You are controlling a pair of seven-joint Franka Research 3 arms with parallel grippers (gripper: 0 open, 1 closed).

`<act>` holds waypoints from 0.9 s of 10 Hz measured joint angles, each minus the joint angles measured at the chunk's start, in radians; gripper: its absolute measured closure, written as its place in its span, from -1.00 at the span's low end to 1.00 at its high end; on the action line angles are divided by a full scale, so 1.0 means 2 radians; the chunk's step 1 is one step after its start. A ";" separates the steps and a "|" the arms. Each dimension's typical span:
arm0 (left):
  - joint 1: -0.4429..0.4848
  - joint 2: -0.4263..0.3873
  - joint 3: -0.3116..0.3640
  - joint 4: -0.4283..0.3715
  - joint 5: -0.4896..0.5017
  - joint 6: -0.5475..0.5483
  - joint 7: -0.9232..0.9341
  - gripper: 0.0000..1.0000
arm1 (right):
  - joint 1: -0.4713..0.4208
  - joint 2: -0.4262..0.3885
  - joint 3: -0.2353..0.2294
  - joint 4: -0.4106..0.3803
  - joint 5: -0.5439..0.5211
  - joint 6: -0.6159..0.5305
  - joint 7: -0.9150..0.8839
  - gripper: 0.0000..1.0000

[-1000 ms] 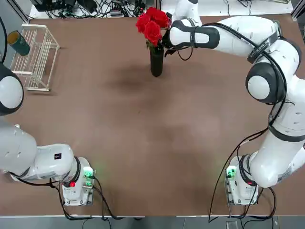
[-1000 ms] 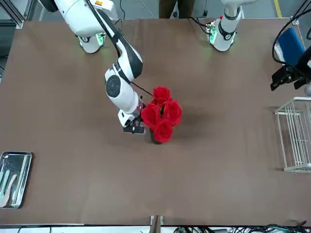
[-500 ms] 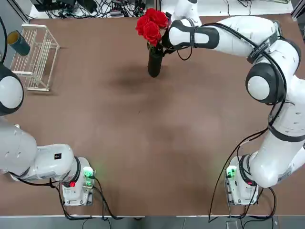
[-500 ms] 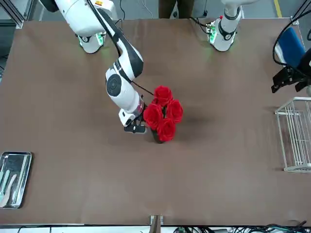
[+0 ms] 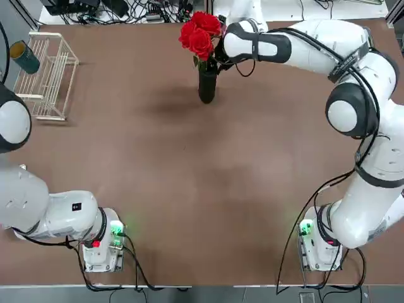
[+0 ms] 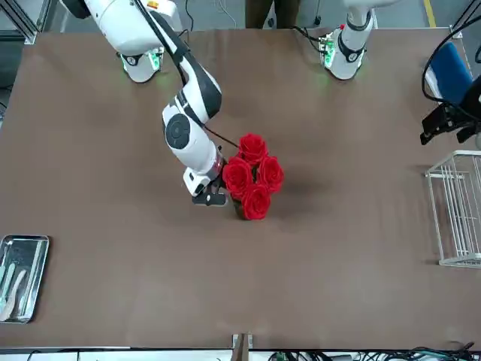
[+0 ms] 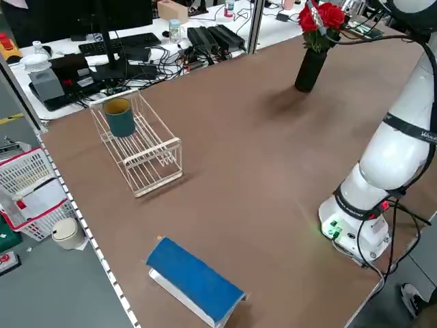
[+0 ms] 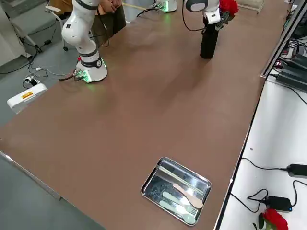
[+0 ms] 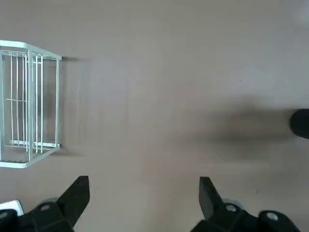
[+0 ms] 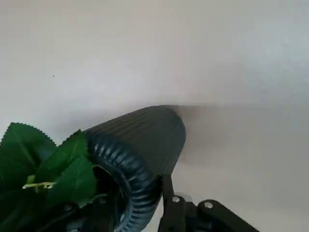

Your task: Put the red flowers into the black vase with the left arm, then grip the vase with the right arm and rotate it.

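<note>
r gripper (image 6: 214, 197) fingers now pinching the vase (image 5: 207, 85) near its mouth, having just closed in; vase is tilting a bit at the surface's far side w/ roses (image 5: 200, 34) inside. l gripper (image 9: 142, 203) is idling, fingers spread. flowers done, rotation starting.

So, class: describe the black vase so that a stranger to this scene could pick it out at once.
Start at the brown table and go to its far edge, where the right gripper is shut on the black vase. It is a slim dark cylinder, the only thing holding the red flowers.
</note>
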 joint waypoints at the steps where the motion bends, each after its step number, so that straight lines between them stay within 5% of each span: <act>1: 0.000 0.000 0.000 0.000 0.000 0.000 0.000 -1.00 | 0.000 0.000 0.000 0.005 -0.012 -0.008 0.000 0.29; 9: -0.001 0.000 -0.001 0.000 0.000 0.001 0.000 -1.00 | 0.001 0.000 0.003 0.011 -0.055 -0.028 -0.068 0.51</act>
